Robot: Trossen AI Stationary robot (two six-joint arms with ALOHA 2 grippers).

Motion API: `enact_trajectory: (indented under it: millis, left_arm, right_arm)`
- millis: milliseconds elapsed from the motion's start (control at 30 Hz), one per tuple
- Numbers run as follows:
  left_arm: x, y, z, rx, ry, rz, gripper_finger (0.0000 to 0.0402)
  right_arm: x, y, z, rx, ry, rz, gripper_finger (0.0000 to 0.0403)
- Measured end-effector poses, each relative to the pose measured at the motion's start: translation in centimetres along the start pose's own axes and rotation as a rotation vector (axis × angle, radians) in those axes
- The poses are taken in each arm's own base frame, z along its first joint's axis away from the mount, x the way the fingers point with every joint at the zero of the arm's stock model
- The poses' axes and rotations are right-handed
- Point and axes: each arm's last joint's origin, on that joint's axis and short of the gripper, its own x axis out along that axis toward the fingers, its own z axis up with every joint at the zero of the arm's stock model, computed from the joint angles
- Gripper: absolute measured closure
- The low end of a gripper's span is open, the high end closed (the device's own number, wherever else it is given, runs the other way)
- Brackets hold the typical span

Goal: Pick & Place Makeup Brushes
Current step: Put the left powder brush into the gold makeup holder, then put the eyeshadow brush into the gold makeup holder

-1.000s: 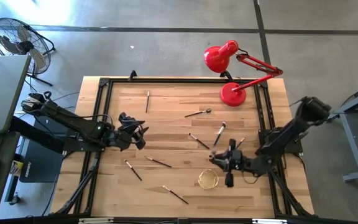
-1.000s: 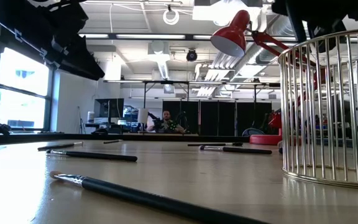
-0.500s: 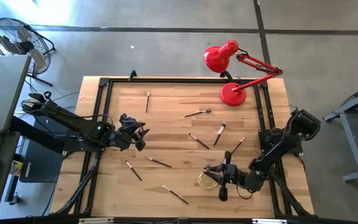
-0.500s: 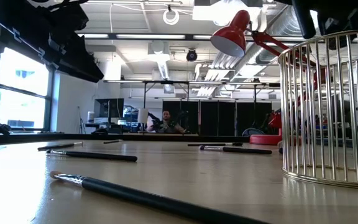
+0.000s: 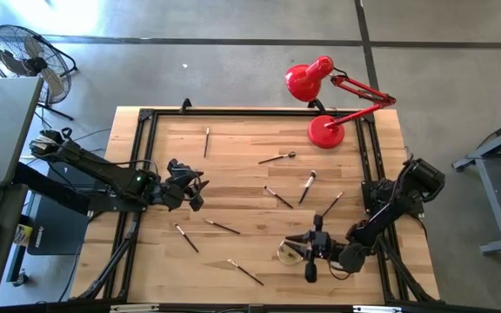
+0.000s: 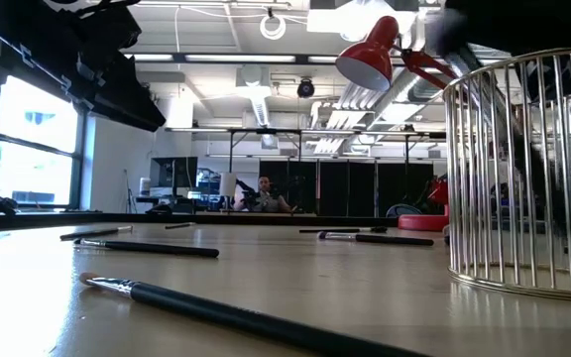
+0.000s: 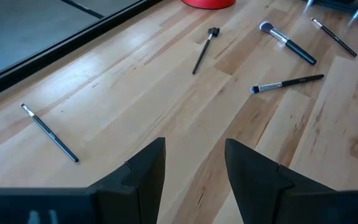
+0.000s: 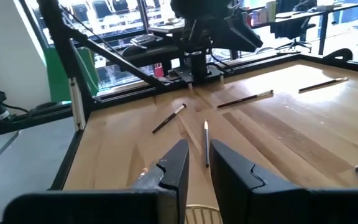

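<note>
High view: thin makeup brushes scattered flat (dark handles, pale tips).

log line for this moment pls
left pincer: open, waiting at table's left | right pincer: over wire basket | makeup brushes: several lying on table
</note>
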Motion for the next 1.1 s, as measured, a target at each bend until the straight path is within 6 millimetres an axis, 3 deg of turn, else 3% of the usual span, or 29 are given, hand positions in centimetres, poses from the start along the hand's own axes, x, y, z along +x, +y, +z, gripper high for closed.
enact_trajectory:
  millis: [533, 800, 1100]
  left_arm:
    - [0.0, 0.0, 0.0, -0.016, 0.001, -0.001, 0.0239]
    - [0.0, 0.0, 0.0, 0.023, 0.005, -0.006, 0.0239]
    - [0.0, -0.1, -0.1, 0.083, 0.025, -0.034, 0.0239]
  right_arm:
    - [0.0, -0.4, 0.8, -0.098, -0.047, -0.107, 0.0379]
    - [0.9, -1.9, 6.0, -0.133, -0.078, -0.082, 0.0399]
    - [3.4, -8.3, 11.3, -0.006, 0.059, -0.067, 0.0402]
